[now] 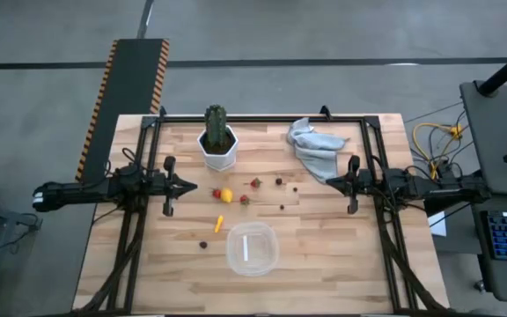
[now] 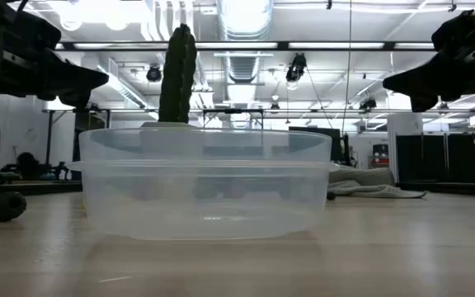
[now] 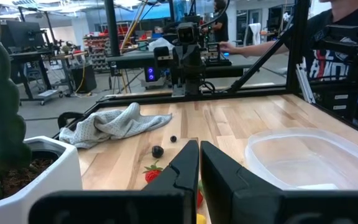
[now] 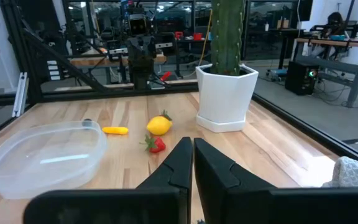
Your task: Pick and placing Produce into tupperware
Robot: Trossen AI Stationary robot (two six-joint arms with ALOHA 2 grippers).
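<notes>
At mid-worktop (image 1: 324,264), the produce (image 1: 226,195) is scattered betw. both arms, w/ the empty tupperware (image 1: 253,248) set just nearer the front edge. Left gripper (image 1: 194,186) and right gripper (image 1: 328,181) are held at opposite sides, fingers clenched on nothing.

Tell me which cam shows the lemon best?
Right wrist view: the lemon sits unobstructed on the wood near the white pot. The high view shows it as a tiny yellow dot. Left wrist view hides it behind the fingers; low view doesn't show it.
</notes>
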